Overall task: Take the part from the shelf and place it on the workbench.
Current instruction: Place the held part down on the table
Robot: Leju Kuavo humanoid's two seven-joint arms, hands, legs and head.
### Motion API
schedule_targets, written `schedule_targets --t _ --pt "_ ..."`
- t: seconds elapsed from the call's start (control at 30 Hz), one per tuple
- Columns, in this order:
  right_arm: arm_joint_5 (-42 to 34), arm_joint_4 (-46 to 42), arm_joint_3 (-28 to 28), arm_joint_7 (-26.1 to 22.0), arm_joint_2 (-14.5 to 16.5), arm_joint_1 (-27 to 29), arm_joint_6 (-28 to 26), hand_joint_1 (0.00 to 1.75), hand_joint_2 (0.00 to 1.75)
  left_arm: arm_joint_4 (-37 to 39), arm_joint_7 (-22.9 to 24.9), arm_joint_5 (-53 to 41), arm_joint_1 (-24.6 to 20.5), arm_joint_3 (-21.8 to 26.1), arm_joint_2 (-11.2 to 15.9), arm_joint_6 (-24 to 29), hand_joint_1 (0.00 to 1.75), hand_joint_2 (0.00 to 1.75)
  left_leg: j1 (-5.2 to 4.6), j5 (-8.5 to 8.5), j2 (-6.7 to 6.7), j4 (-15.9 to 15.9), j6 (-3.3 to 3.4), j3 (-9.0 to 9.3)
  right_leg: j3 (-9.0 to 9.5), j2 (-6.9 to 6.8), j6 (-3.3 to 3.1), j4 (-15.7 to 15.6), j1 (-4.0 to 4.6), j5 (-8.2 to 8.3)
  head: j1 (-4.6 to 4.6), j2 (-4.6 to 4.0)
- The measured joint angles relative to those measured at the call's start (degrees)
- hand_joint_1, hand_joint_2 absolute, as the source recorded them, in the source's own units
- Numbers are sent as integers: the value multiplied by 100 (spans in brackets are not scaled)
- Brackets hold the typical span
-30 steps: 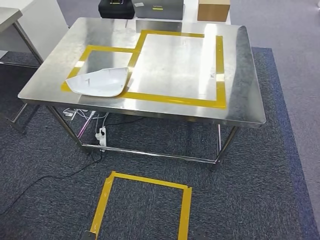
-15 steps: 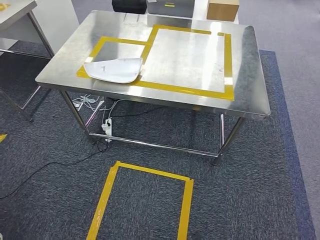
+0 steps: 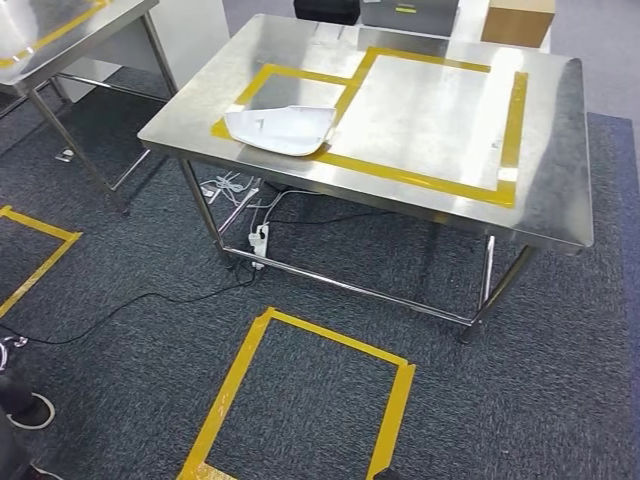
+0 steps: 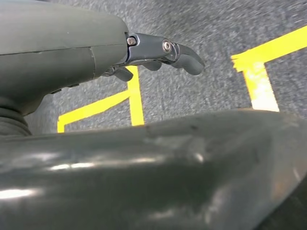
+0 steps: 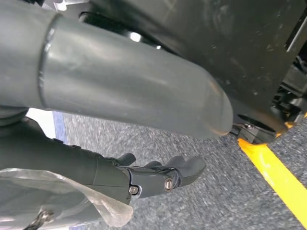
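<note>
The fingers (image 4: 181, 55) of the left hand (image 4: 152, 52) reach out nearly straight over grey carpet (image 4: 203, 81), slightly bent at the tips, with nothing between them; the hand holds nothing and hangs above yellow floor tape (image 4: 134, 96). The right hand (image 5: 159, 177) shows the same loose posture in its wrist view: its fingers (image 5: 188, 167) are extended and a little apart, empty, over the carpet near another strip of yellow tape (image 5: 275, 177), with a wrinkled clear plastic film (image 5: 90, 201) lying against the wrist cover. From the head view, the white part (image 3: 281, 129) lies flat on the stainless workbench (image 3: 551, 190), near the bench's front left corner, resting on the smaller yellow-taped rectangle (image 3: 302, 75) and overlapping its front edge. A larger taped rectangle (image 3: 513, 120) sits just beside it to the right. Under the bench a white power strip (image 3: 259, 243) and cables (image 3: 136, 305) lie on the floor, and a yellow taped square (image 3: 234, 385) marks the carpet in front. A second steel table (image 3: 45, 30) stands at the far left, and a cardboard box (image 3: 517, 20) and dark cases (image 3: 328, 10) sit behind the workbench.
</note>
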Motion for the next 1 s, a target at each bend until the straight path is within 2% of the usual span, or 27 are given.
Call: schedule_targets --t 0.07,0.1,0.13,0.2,0.23,0.27,0.33,0.37,0.4,0.43,0.47,0.5,0.53,0.57,0.6,0.63,0.67,0.7,0.73,0.77,0.8,0.83,0.87,0.9,0.93,0.97,1.0 --pt "3 3 18 0 0 -6 3 0 0 5 0 -6 3 -14 2 0 0 0 -31 289 221 -733 57 399 19 -117 43 14 12 -24 1 0" --pt "4 4 25 0 0 -8 4 0 0 8 0 -8 5 -16 4 0 0 0 -60 353 322 -973 101 512 31 -171 76 22 21 -28 3 0" --pt "5 6 28 0 0 -9 5 0 0 12 0 -9 8 -17 7 0 0 0 -94 353 384 -1070 142 545 26 -222 107 25 29 -24 1 0" --pt "5 6 32 3 0 -31 13 0 0 20 0 -8 17 -19 14 1 0 0 -106 348 307 -1154 210 543 51 -312 174 19 32 -25 -2 0" --pt "5 5 33 6 -1 -43 19 0 0 23 0 -7 19 -19 16 3 0 0 -93 350 243 -1220 246 560 31 -255 203 41 25 -69 3 0" --pt "7 4 34 8 -1 -52 26 0 0 25 0 -6 14 -19 18 4 0 0 -73 360 178 -1287 287 576 -30 -125 226 155 18 -165 15 0" --pt "17 4 37 13 -2 -46 36 0 0 25 -2 -6 -4 -19 11 7 0 0 -58 389 59 -1352 348 578 -330 235 251 743 2 -467 39 0" --pt "23 4 38 16 -2 -35 39 0 0 25 -2 -6 -11 -19 7 7 0 0 -63 398 -3 -1350 362 563 -542 342 254 1153 0 -613 41 0" --pt "28 4 39 20 -2 -22 42 0 0 25 -2 -6 -10 -19 2 7 0 0 -70 401 -70 -1343 368 553 -731 389 257 1489 2 -687 44 0" --pt "33 4 42 22 -2 -6 45 0 0 25 -2 -6 -5 -19 -2 10 0 0 -76 404 -142 -1333 371 548 -848 410 257 1655 3 -656 43 0" --pt "36 4 45 25 -2 7 47 0 0 25 -2 -6 1 -19 -2 14 0 0 -80 405 -217 -1320 372 546 -866 423 253 1606 4 -518 43 0" --pt "40 4 51 26 -3 17 50 0 0 25 -2 -8 5 -19 -4 18 0 0 -82 404 -294 -1304 371 547 -777 454 244 1336 4 -289 44 0" --pt "44 4 56 26 -3 20 55 0 0 25 -2 -12 6 -20 -9 22 0 0 -81 402 -366 -1286 366 543 -634 552 230 958 -2 -57 44 0" --pt "49 5 62 26 -3 20 64 0 0 25 -2 -16 0 -20 -14 25 0 0 -88 399 -433 -1259 350 524 -496 712 215 605 -16 102 42 0" --pt "55 7 67 25 -3 18 74 0 0 25 -1 -21 -9 -21 -20 29 0 0 -89 402 -501 -1232 325 488 -378 851 200 343 -30 176 40 0" --pt "62 8 70 24 -3 15 85 0 0 25 0 -27 -13 -23 -25 33 0 0 -83 412 -562 -1209 289 441 -325 956 185 214 -37 178 39 0" --pt "67 9 73 27 -2 12 93 0 0 26 1 -30 -15 -24 -28 37 0 0 -75 434 -632 -1194 244 393 -309 976 168 180 -36 158 36 0" --pt "71 9 75 29 -1 11 98 0 0 27 3 -34 -8 -26 -28 39 0 0 -61 457 -702 -1187 204 352 -298 910 141 159 -37 160 37 0" --pt "73 9 76 32 2 11 103 0 0 29 6 -38 2 -28 -27 39 0 0 -56 453 -688 -1163 170 322 -301 832 110 143 -40 180 36 0" --pt "74 9 76 34 5 15 106 0 0 31 9 -40 10 -31 -26 39 0 0 -59 394 -598 -1071 138 272 -293 749 78 125 -47 198 16 0" --pt "75 9 76 32 9 20 109 0 0 32 13 -43 9 -36 -24 39 0 0 -63 267 -454 -869 111 177 -285 656 52 105 -56 209 -3 0" --pt "75 9 76 31 10 25 114 0 0 32 14 -59 0 -42 -24 39 0 0 -60 83 -278 -549 83 34 -281 555 36 99 -52 210 -22 0" --pt "76 9 76 29 11 32 119 0 0 32 17 -92 -10 -51 -24 38 0 0 -49 -112 -160 -153 52 -145 -283 455 25 98 -47 206 -42 0" --pt "78 9 76 31 11 37 124 0 0 32 24 -136 -17 -68 -24 33 0 0 -31 -257 -100 206 25 -305 -284 350 20 99 -43 201 -43 0" --pt "80 9 76 32 11 39 128 0 0 33 35 -182 -13 -89 -24 27 0 0 -13 -311 -72 425 5 -396 -284 255 19 100 -41 195 -43 0" --pt "82 9 76 32 11 35 131 0 0 33 46 -213 -2 -111 -23 20 0 0 5 -251 -53 430 -9 -381 -282 173 22 101 -41 191 -44 0" --pt "84 9 76 32 11 27 132 0 0 33 56 -225 9 -128 -22 15 0 0 19 -93 -22 203 -15 -252 -274 100 30 101 -43 185 -44 0"
